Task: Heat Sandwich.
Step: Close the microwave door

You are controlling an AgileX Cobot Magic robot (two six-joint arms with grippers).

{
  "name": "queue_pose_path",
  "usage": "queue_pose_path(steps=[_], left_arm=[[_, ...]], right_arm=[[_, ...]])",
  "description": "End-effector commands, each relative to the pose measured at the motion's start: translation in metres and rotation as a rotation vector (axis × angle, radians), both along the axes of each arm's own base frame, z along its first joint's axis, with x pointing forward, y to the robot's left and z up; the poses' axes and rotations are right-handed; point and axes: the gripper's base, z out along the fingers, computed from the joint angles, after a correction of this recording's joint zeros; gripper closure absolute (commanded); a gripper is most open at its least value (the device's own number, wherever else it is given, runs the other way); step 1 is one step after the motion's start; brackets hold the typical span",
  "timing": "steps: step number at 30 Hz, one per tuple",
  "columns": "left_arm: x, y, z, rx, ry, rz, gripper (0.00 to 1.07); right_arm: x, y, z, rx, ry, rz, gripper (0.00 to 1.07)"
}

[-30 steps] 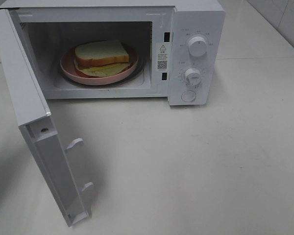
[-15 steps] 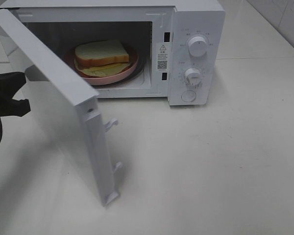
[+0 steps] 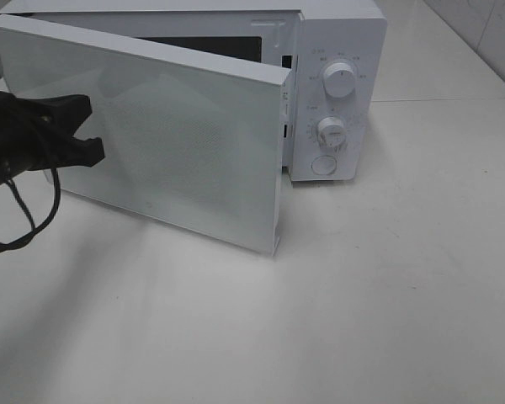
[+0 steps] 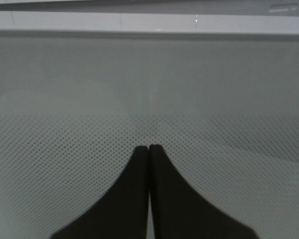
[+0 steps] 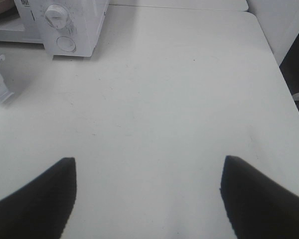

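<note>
Sandwich is out of our sight: the door (image 3: 185, 151) of the microwave (image 3: 341, 34) stands across the opening and hides whatever is inside, so we cannot tell where it sits. The door is hinged on the left and not quite shut, its free right edge standing a little out from the front, just beside the control panel.

The white table (image 3: 362, 295) under the microwave is plain and matte, and it runs far back and to the right. A pale tiled wall (image 3: 492, 25) shows at the far right corner.

On the panel we see two round knobs (image 3: 339, 80), one above the other, with a round button (image 3: 323, 165) below them.

The left gripper (image 4: 148, 148) has its fingers pressed together, holding nothing, with the tips against the dotted door window. A black cable (image 3: 34, 223) loops below its arm.

The right gripper (image 5: 148, 158) hangs over bare table to the right, its fingers spread wide and empty.
</note>
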Motion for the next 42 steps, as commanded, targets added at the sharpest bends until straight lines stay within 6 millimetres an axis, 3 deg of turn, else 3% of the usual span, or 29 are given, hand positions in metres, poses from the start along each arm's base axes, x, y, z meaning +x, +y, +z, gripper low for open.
queue_pose_path(steps=[1, 27, 42], left_arm=[[0.01, -0.017, 0.003, -0.04, -0.001, 0.015, 1.07], [0.053, -0.125, 0.012, 0.041, -0.042, 0.054, 1.07], [0.083, -0.147, 0.01, 0.018, -0.018, 0.111, 1.07]], right_arm=[[-0.003, 0.0, 0.0, 0.005, -0.036, -0.008, 0.31], [-0.003, 0.0, 0.0, 0.004, -0.036, -0.008, 0.31], [-0.003, 0.0, 0.0, 0.004, -0.036, -0.008, 0.31]])
